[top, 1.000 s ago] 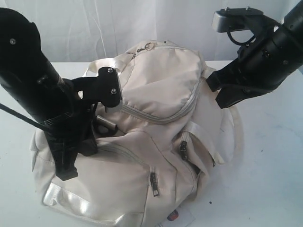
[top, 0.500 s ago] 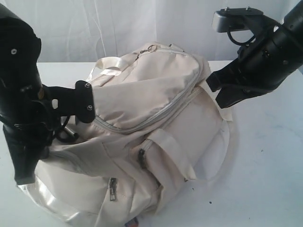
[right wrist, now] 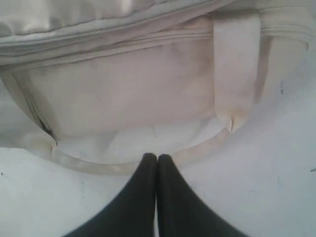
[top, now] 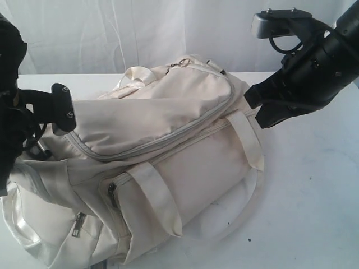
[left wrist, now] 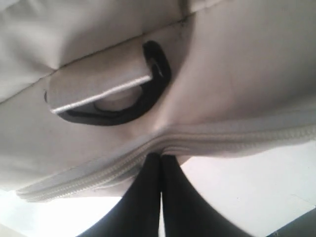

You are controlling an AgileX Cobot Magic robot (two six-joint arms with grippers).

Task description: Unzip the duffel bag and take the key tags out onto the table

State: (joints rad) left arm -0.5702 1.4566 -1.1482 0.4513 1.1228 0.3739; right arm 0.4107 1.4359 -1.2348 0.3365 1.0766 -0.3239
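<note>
Nearest us, the duffel bag (top: 168,129) slumps on the table (top: 314,185) with its pocket zips shut. Its long zipper (top: 162,140) runs closed, so unzipping is the step in hand. The key tags aren't visible, presumably inside. The left gripper (left wrist: 160,157), jaws pressed together, grips the fabric at the zipper seam below the black D-ring (left wrist: 118,118), no pull showing. Farther over, the right gripper (right wrist: 157,157), also closed but empty, hangs by the bag's end. Next it needs to find and pinch the slider.

White fabric backdrop (top: 140,28) hangs across far side, creased in long vertical folds; 2 small dark specks (top: 310,179) lie well apart, front right
</note>
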